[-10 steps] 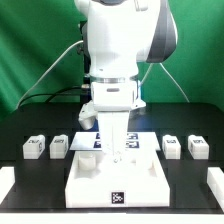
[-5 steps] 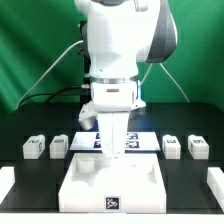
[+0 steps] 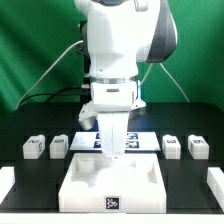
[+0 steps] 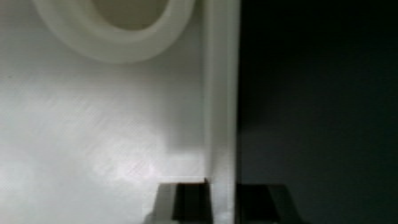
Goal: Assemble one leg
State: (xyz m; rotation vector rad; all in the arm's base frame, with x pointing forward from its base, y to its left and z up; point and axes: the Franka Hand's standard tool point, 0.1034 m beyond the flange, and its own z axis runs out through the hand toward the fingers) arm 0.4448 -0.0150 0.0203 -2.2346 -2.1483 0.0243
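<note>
Four small white legs with tags stand in a row on the black table: two at the exterior view's left (image 3: 33,148) (image 3: 59,146) and two at its right (image 3: 171,146) (image 3: 198,147). My gripper (image 3: 115,151) touches none of them. It points straight down at the far rim of the large white panel (image 3: 112,182). In the wrist view the panel's rim (image 4: 222,110) runs between my two dark fingers (image 4: 180,203), and the gripper (image 4: 221,203) is shut on it. A round corner socket (image 4: 125,22) shows on the panel floor.
The marker board (image 3: 142,141) lies flat just behind the panel, partly hidden by my gripper. White blocks stand at the table's front corners, at the exterior view's left (image 3: 6,179) and right (image 3: 214,182). A green backdrop stands behind the arm.
From one second ago to half a second ago the panel slid a little toward the table's front edge with my gripper on its rim. Since then nothing has moved.
</note>
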